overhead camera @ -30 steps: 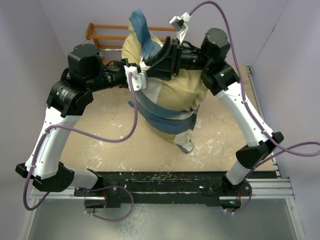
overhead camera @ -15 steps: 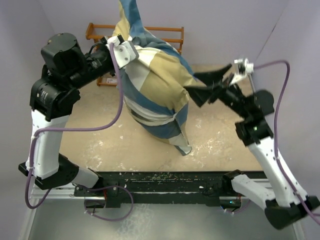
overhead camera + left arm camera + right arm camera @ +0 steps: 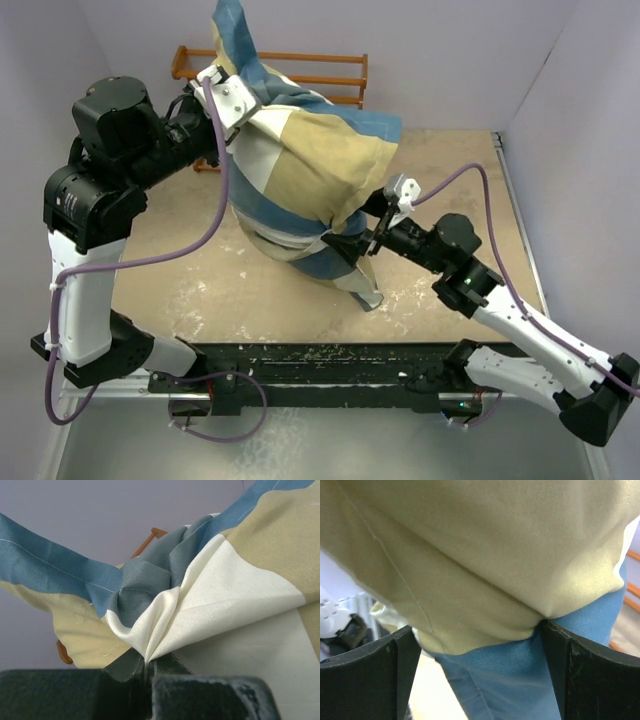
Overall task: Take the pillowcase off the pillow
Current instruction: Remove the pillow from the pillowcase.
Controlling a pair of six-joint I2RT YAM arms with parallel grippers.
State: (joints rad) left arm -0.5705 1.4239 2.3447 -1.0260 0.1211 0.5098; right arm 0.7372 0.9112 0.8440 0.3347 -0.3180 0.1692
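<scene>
Hanging stuffed over the table (image 3: 200, 270) in the top view, the pillowcase (image 3: 310, 160) is not yet off; the pillow inside is hidden, so I judge the whole stripping remains. Left wrist view: left gripper (image 3: 149, 672), jaws pinched tight on 1 bunched fold. Right wrist view: right gripper (image 3: 480, 665), jaws wide around the lower bulge, grip uncertain.

- Pillow: wholly inside the pillowcase (image 3: 320, 160); none of its surface shows.
- Pillowcase: top corner cut off by the overhead view's far edge.
- Wooden rack (image 3: 300, 62): partly hidden behind the pillowcase.
- Right claw (image 3: 372, 232): one fingertip hidden behind the fabric bulge, the other showing against the blue fabric in the overhead view.
- Left claw (image 3: 149, 680): blurred, and cut off by its wrist view's lower edge.
</scene>
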